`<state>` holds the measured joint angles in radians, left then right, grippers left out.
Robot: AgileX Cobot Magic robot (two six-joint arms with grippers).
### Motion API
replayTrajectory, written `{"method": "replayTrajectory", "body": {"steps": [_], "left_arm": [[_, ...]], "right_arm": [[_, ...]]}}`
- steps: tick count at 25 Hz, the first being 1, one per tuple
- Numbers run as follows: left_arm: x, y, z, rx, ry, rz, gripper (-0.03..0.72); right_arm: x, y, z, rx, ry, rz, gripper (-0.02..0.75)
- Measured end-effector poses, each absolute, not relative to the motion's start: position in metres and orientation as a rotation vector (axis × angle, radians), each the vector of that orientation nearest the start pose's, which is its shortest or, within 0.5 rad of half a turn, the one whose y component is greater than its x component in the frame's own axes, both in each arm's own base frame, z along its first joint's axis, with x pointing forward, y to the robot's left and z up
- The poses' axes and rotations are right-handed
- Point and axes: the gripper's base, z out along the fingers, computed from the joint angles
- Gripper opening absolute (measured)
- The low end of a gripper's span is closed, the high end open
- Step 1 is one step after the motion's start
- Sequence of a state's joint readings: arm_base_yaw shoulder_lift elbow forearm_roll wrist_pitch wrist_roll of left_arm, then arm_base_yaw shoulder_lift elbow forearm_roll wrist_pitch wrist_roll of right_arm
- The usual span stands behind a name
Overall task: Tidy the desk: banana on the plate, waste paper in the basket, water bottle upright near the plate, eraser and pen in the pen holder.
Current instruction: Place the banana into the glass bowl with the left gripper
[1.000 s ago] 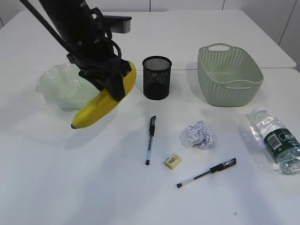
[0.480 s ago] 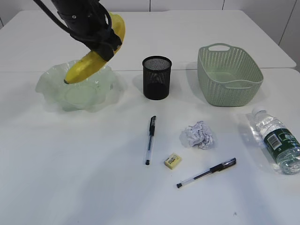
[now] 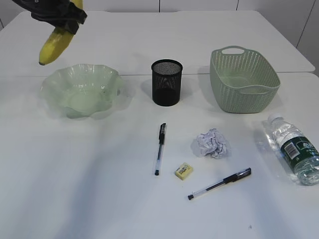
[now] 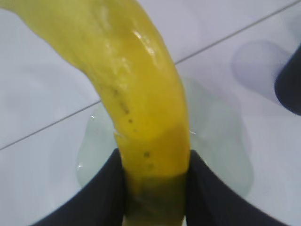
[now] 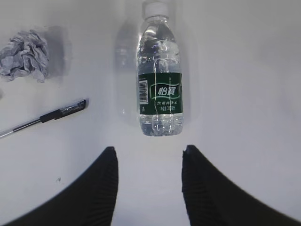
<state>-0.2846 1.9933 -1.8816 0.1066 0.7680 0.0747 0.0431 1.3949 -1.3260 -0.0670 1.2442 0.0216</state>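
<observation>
I've got the curved yellow banana (image 4: 141,103) clamped in left jaws, above the frilled pale-green glass plate (image 3: 60,82) | right jaws open, empty, over the lying clear plastic water bottle (image 5: 159,89) | nothing placed yet

Left claw (image 4: 155,188) clamped, raised high (right claw (image 5: 149,162) agape, empty)

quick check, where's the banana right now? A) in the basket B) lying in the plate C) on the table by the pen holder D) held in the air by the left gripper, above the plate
D: the left gripper is clamped on the banana, which hangs in the air above the back left edge of the plate.
</observation>
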Motion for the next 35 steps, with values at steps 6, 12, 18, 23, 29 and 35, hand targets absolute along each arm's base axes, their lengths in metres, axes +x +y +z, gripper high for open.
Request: {"method": "replayTrajectory", "body": {"steps": [6,12,18,23,29,35], "left_arm": [[0.468,-0.096,0.304,0.336,2.300,-0.039,0.223],[0.481,-0.096,0.263,0.304,2.396,-0.085,0.223],[0.486,-0.101,0.234,0.274,2.475,-0.148,0.223],[0.489,-0.103,0.212,0.269,2.531,-0.162,0.225],[0.491,-0.103,0.193,0.272,2.584,-0.161,0.226],[0.491,-0.103,0.187,0.273,2.596,-0.160,0.226]], "right_arm": [[0.270,0.006,0.349,-0.045,2.792,-0.081,0.339],[0.270,0.006,0.349,-0.045,2.792,-0.083,0.339],[0.270,0.009,0.349,-0.066,2.791,-0.081,0.339],[0.270,0.008,0.349,-0.060,2.791,-0.082,0.339],[0.270,0.008,0.349,-0.060,2.793,-0.082,0.339],[0.270,0.008,0.349,-0.060,2.793,-0.082,0.339]]}}
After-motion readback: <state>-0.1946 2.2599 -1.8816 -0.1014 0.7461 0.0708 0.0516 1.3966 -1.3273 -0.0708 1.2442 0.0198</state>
